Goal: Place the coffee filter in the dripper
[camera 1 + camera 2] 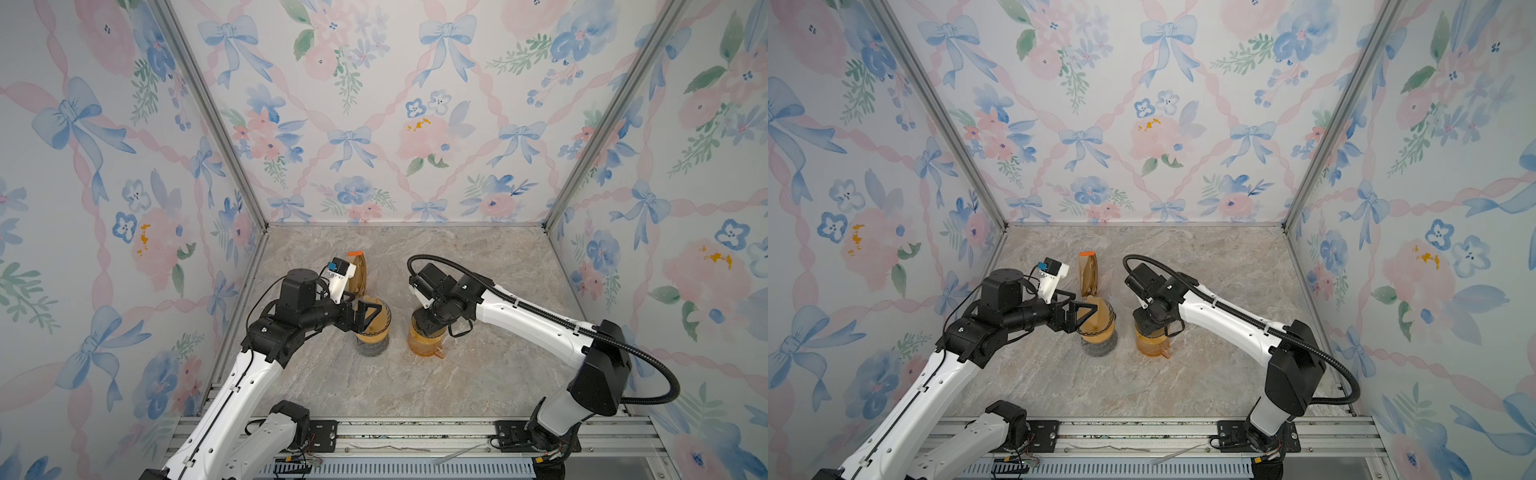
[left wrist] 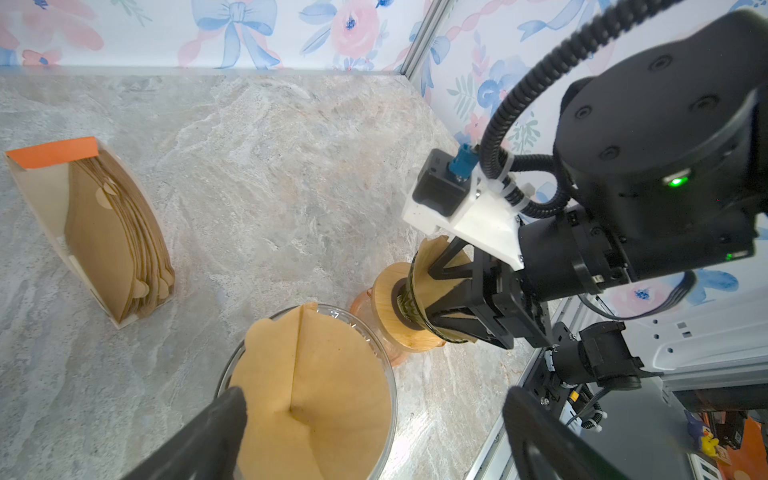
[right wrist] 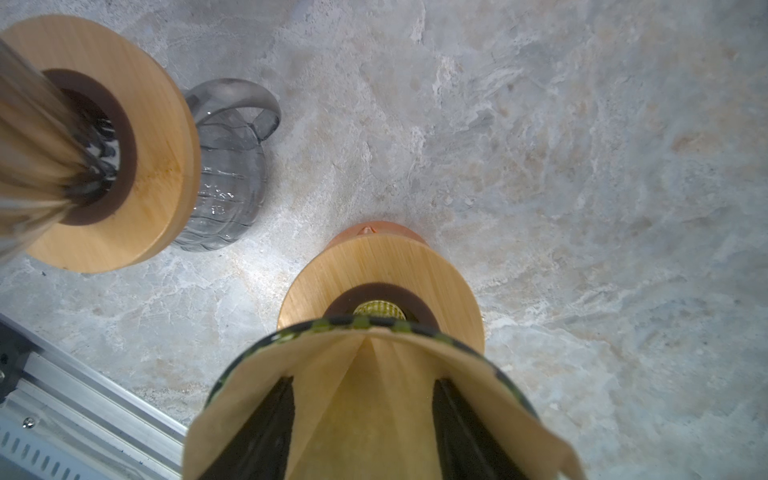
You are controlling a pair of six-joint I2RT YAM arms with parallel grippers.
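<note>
Two drippers stand side by side. The left one (image 1: 374, 330) is clear glass on a grey carafe (image 3: 232, 187), and a brown coffee filter (image 2: 316, 374) lies opened inside it. My left gripper (image 2: 376, 399) hangs open just above its rim, one finger over the filter's edge and one off to the side, holding nothing. The right dripper (image 3: 332, 327) has a green-patterned rim and a wooden collar (image 3: 395, 266) on an orange carafe (image 1: 424, 347). A second filter (image 3: 365, 415) sits in it. My right gripper (image 3: 363, 381) reaches down inside that filter, its fingers (image 3: 266, 428) spread against the paper.
A cardboard holder (image 2: 104, 232) with an orange tab stands behind the left dripper, packed with several folded filters. Flowered walls enclose the marble table on three sides. An aluminium rail (image 1: 415, 432) with both arm bases runs along the front edge.
</note>
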